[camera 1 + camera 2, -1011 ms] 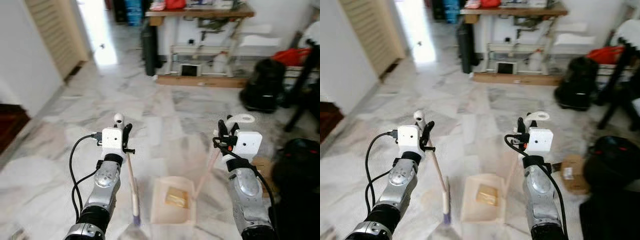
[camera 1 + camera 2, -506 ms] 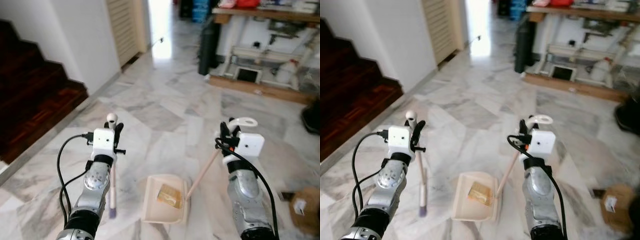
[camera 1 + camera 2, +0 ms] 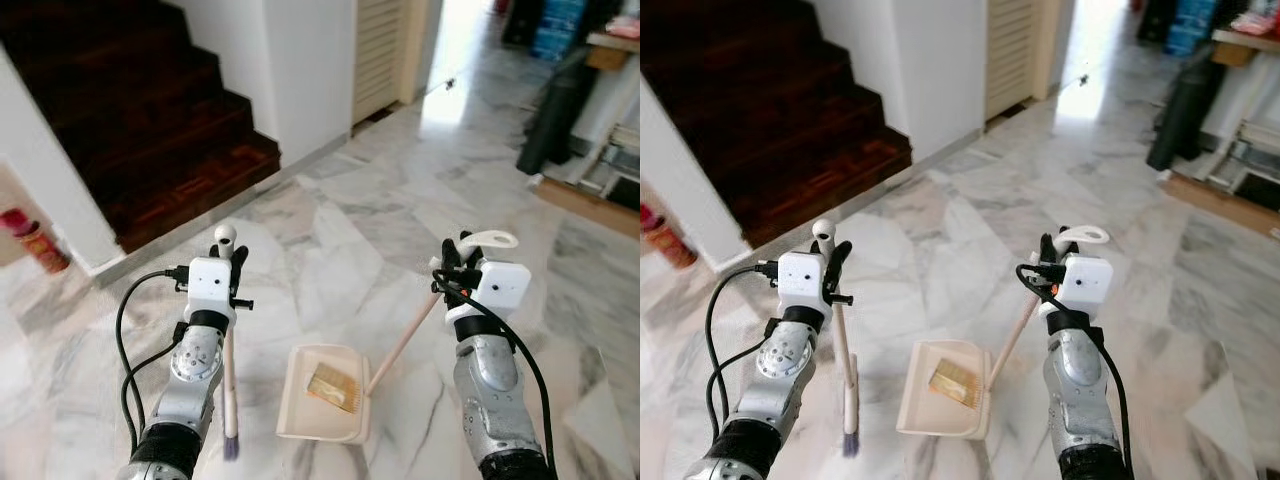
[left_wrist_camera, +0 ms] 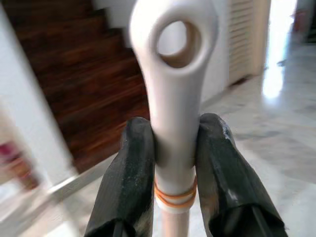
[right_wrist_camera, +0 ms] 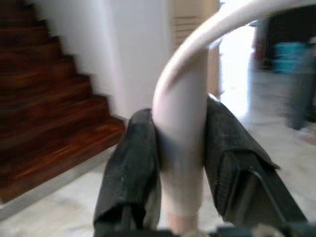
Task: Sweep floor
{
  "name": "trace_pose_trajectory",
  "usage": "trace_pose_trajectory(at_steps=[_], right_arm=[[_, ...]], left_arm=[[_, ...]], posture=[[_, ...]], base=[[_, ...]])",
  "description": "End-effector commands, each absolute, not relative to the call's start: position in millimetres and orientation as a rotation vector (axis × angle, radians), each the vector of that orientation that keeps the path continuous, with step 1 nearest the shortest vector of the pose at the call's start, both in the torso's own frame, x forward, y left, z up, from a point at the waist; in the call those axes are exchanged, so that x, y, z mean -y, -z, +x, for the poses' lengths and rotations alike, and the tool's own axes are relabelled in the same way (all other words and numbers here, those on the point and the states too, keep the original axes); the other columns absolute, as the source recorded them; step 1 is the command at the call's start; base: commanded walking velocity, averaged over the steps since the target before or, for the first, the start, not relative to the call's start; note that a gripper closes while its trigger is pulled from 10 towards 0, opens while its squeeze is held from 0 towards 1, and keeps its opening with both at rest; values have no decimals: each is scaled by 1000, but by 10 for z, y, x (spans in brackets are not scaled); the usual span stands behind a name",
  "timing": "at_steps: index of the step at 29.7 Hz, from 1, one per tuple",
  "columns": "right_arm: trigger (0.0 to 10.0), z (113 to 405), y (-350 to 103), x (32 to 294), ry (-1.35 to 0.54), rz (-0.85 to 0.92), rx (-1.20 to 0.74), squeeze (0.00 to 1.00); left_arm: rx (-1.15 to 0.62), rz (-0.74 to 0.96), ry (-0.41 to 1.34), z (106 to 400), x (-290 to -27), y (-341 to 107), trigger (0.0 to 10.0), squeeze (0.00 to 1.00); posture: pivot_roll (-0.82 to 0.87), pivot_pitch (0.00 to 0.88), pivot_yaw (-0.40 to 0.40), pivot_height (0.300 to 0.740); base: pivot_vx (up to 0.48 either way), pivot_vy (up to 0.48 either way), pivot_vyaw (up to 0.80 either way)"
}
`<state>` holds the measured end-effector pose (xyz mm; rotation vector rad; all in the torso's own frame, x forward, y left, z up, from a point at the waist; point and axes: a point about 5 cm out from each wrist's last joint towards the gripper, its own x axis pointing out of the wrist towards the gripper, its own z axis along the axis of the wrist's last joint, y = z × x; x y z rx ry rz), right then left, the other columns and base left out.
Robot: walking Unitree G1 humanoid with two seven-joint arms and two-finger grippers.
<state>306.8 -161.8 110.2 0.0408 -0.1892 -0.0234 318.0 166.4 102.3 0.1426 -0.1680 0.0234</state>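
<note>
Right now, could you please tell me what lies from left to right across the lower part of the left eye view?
Left gripper → broom → dustpan → right gripper

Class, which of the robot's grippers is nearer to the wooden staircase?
Left. The left gripper, holding the broom, is on the side of the wooden staircase; the right gripper, holding the dustpan handle, is farther across.

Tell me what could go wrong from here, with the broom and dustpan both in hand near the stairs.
1. The yellowish debris lies loose in the dustpan; tilting the handle held by the right gripper could spill it.
2. The left gripper clamps the broom just under its top, so the bristles may swing.
3. The dark wooden stairs are close ahead on the left, a possible collision hazard.
</note>
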Motion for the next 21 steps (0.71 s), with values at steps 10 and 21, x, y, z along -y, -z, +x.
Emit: trace_pose_trajectory(at_steps=[10, 21], right_arm=[[10000, 3087, -1205, 1630, 33, 56, 229, 0], [10000, 3097, -1219, 1625, 29, 58, 230, 0]], left_arm=[[220, 158, -16, 3198, -1621, -1163, 10000, 0], [214, 151, -15, 3185, -1594, -1161, 10000, 0]], posture=[[-47, 0, 30, 740], [-57, 0, 33, 740]], base=[[0, 0, 800], [0, 0, 800]])
